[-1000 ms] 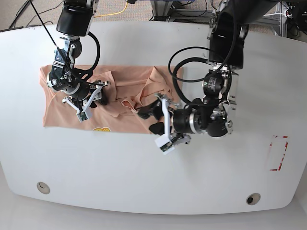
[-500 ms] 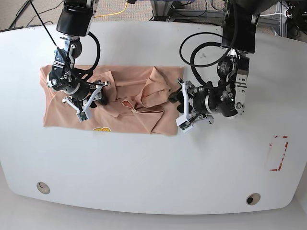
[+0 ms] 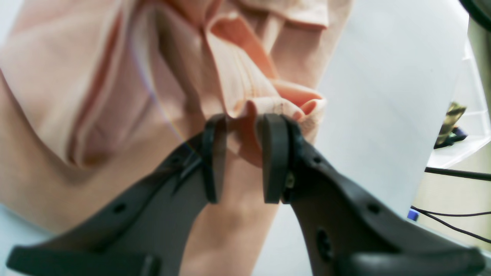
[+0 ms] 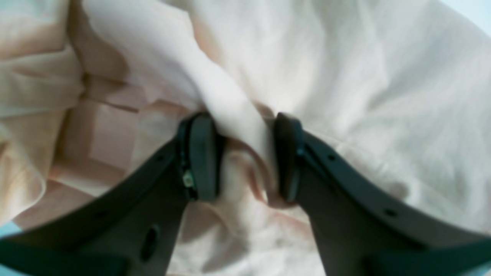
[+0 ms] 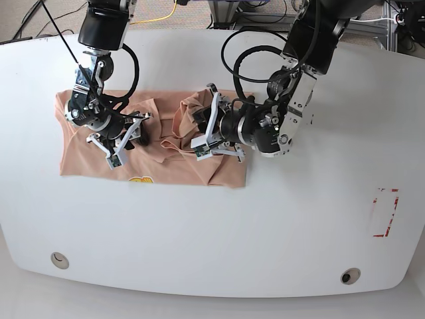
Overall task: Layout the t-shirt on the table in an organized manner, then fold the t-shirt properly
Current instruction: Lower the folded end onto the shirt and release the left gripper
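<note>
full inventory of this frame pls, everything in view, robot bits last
t-shirt: 1, peach-tan, left-centre of table, bunched in the middle
yellow print: 1, at the shirt's near edge
table: 1, glossy white
round holes: 2, near edge, left and right
red-outlined rectangle: 1, right side
cables: several, floor beyond the far edge
right tool: 1, dark, closed on a shirt fold
left tool: 1, dark, closed on a bunched shirt edge

The glossy white table (image 5: 199,252) carries the rumpled t-shirt (image 5: 83,156).
</note>
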Motion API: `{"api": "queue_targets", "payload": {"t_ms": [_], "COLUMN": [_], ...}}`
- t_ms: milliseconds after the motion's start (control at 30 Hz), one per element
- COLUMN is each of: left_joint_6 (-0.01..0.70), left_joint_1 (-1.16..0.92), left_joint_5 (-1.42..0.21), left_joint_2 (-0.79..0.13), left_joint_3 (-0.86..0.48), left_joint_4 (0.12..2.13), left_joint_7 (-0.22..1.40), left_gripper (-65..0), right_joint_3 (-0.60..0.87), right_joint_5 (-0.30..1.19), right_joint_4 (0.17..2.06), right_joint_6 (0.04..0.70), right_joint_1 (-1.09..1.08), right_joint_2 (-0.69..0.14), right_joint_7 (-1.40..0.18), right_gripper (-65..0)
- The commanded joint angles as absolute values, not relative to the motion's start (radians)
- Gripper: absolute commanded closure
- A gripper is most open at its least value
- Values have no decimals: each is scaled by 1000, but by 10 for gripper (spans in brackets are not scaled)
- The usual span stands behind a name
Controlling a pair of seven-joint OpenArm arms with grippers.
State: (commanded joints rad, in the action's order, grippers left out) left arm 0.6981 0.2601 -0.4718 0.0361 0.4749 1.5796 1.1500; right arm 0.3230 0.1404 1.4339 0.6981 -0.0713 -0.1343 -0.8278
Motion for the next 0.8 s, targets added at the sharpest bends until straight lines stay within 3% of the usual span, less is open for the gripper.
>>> {"api": "queue_targets", "payload": {"t_ms": [133,367,800], "left_joint_6": [698,698,698], "left_joint_1": [262,260,223], "left_joint_5": [-472,-472,-467], "left_joint_2": [76,82,-97], "left_joint_3": [510,450,318], "left_joint_4": [1623,1689,1646], "left_joint_7": [1150,1150,1145], "left_gripper": [-139,-139,-139], "right_joint_3": [323,323,323], "right_joint_5": [140,140,140], "right_joint_4": [1434,1434,1435], "right_joint_6": [698,698,698], "right_joint_1": [-71,-71,-70], "right_joint_2": [-134,-134,-134], "right_joint_7": [-828,-828,-828], "right_gripper": [-225,-225,-224]}}
